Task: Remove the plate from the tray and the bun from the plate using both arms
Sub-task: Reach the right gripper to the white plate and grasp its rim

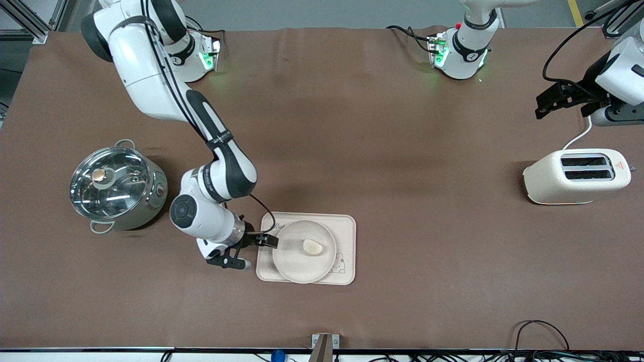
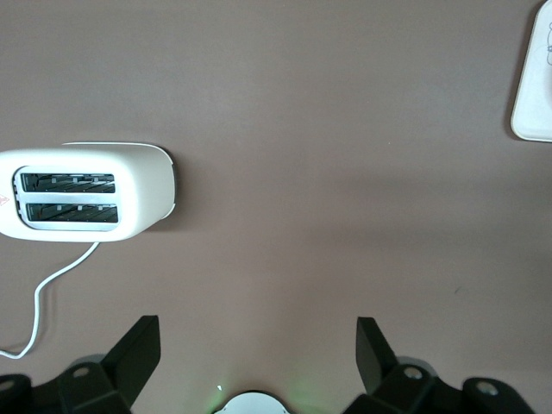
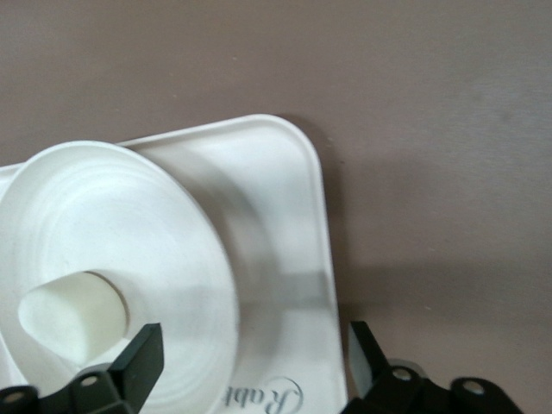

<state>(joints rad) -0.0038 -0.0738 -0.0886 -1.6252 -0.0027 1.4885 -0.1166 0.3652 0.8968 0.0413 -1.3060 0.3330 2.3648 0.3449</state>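
The round cream plate (image 1: 297, 262) lies on the rectangular cream tray (image 1: 347, 226), with the small pale bun (image 1: 313, 246) in it. My right gripper (image 1: 265, 240) is open over the edge of the tray toward the right arm's end, at the plate's rim. In the right wrist view its fingers (image 3: 142, 354) stand wide apart around the plate (image 3: 129, 216) rim and the tray (image 3: 285, 190); the bun (image 3: 69, 315) shows in the plate. My left gripper (image 1: 552, 99) waits open and empty over the table near the toaster, as the left wrist view (image 2: 259, 345) also shows.
A cream toaster (image 1: 576, 176) with a white cord stands toward the left arm's end; it also shows in the left wrist view (image 2: 86, 191). A steel pot with a glass lid (image 1: 115, 186) stands toward the right arm's end. Cables run along the table's near edge.
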